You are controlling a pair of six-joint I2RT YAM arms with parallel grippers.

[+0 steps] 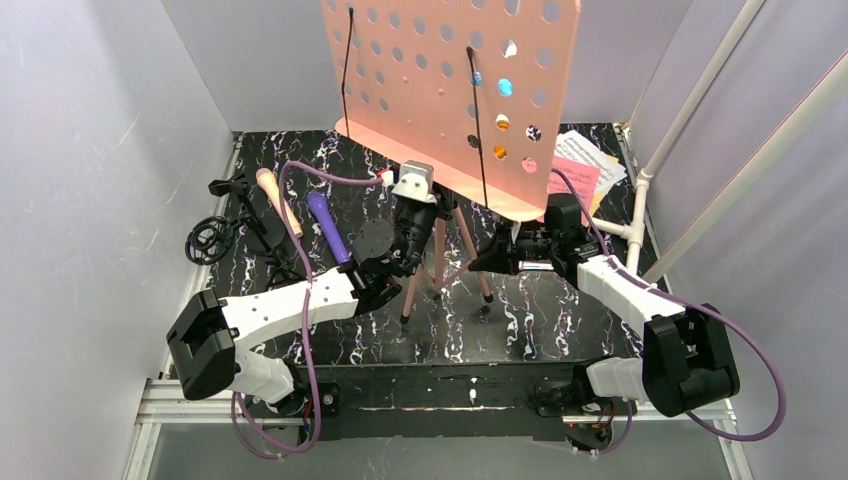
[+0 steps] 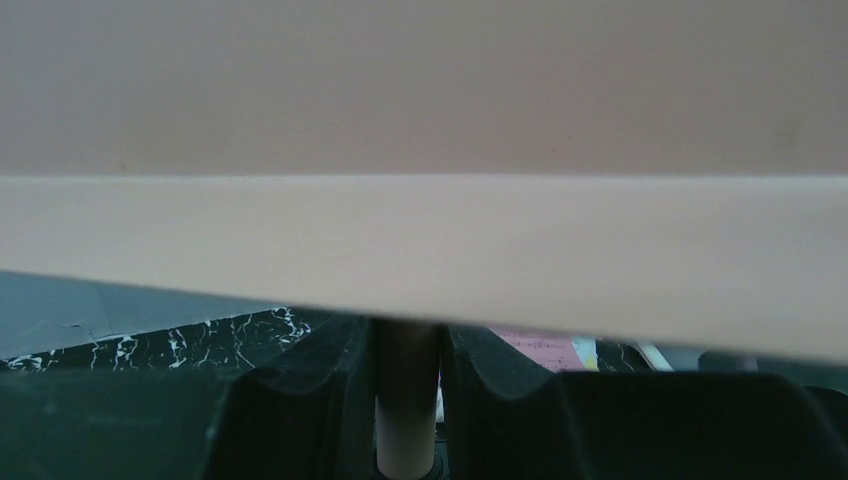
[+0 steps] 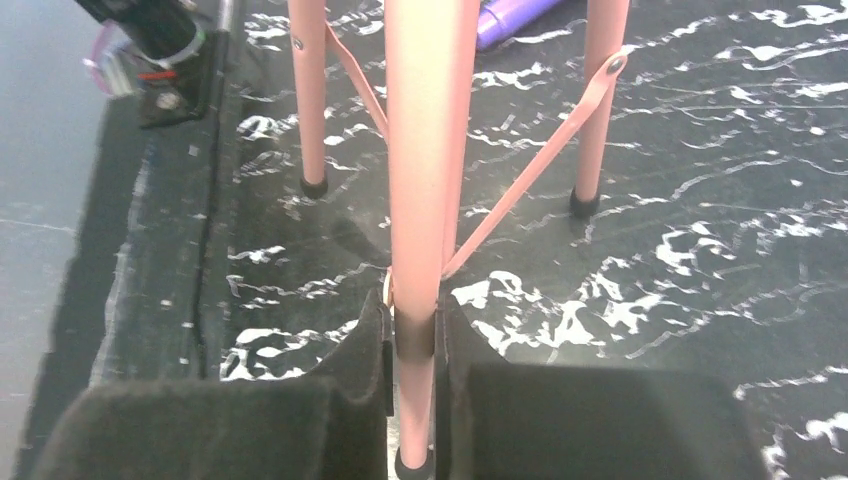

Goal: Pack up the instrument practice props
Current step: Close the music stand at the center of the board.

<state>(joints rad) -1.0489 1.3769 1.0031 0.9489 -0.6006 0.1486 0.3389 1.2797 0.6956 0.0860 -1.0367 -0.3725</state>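
The salmon-pink perforated music rest (image 1: 450, 90) is held up with its tripod legs (image 1: 440, 275) just above the table's middle. My left gripper (image 1: 428, 212) is shut on the stand's post (image 2: 407, 420) just under the rest's ledge (image 2: 420, 250). My right gripper (image 1: 482, 262) is shut on one tripod leg (image 3: 420, 180) near its foot. The peach microphone (image 1: 278, 200) and the purple microphone (image 1: 330, 228) lie at the left, beside black mic holders (image 1: 210, 238). White, yellow and pink music sheets (image 1: 585, 165) lie behind the rest at the right.
A white pipe (image 1: 690, 110) runs up the right wall. The enclosure's grey walls stand close on the left, right and back. The other two tripod legs (image 3: 308, 100) hang just above the black marbled table (image 3: 700, 250). The purple microphone's end (image 3: 510, 12) shows behind them.
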